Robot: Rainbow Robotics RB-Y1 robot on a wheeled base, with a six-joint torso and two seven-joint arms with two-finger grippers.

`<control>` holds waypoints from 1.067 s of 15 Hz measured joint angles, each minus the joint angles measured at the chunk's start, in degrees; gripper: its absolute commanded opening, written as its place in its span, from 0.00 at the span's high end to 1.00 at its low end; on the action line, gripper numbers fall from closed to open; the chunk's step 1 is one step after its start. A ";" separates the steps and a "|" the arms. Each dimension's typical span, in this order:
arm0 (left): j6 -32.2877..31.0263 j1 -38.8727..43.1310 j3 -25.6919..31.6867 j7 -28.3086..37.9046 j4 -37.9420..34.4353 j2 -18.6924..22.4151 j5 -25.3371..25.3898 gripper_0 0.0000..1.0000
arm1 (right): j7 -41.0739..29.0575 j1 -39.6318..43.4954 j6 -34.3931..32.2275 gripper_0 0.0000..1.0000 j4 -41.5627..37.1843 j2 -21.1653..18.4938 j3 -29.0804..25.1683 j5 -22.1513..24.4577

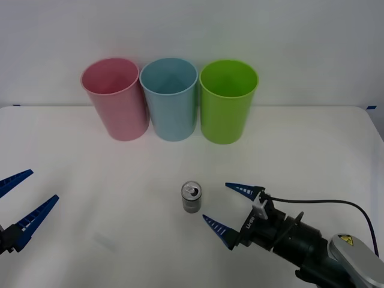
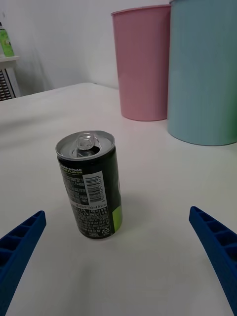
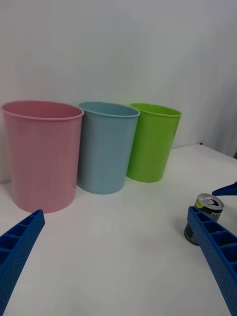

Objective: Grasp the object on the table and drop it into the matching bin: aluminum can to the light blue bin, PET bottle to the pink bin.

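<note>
The aluminum can [image 1: 191, 197] stands upright on the white worktop [image 1: 90, 180], roughly midway between its left and right edges and nearer the front edge than the bins are. Its silver top with the pull tab faces up, and its dark body carries a label with a barcode in the right wrist view [image 2: 92, 190].

The right tool [image 1: 231, 207] sits low over the worktop just to the right of the can, its two blue ribbed fingers [image 1: 217, 228] spread wide apart and pointing toward the can without touching it. The can stands ahead of the gap between those fingers, still outside it.

The left tool [image 1: 18, 201] rests near the front left corner of the worktop, well apart from the can, its fingers also spread open and holding nothing.

Three bins stand in a row near the far edge, close beside each other: the pink bin [image 1: 115, 99] on the left, the light blue bin [image 1: 170, 98] in the middle, and a lime green bin [image 1: 227, 100] on the right. All three are upright, well behind the can.
</note>
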 measured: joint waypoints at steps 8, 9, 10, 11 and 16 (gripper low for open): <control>0.00 0.00 0.00 0.00 0.00 0.00 0.00 0.00 | 1.19 -9.15 -0.50 0.00 11.34 4.38 1.95 1.24; 0.00 0.00 0.00 0.00 0.00 0.00 0.00 0.00 | 1.34 -10.05 -0.46 0.00 12.50 5.12 1.95 1.61; 0.00 0.00 0.00 0.00 0.00 0.00 0.00 0.00 | 1.53 -10.96 -0.46 0.00 13.64 5.95 1.95 2.04; 0.00 0.00 0.00 0.00 0.00 0.00 0.00 0.00 | 1.70 -11.71 -0.46 0.00 14.61 6.72 1.97 2.47; 0.00 0.00 0.00 0.00 0.00 0.00 0.00 0.00 | 1.94 -13.12 1.06 0.00 15.91 8.84 3.04 4.12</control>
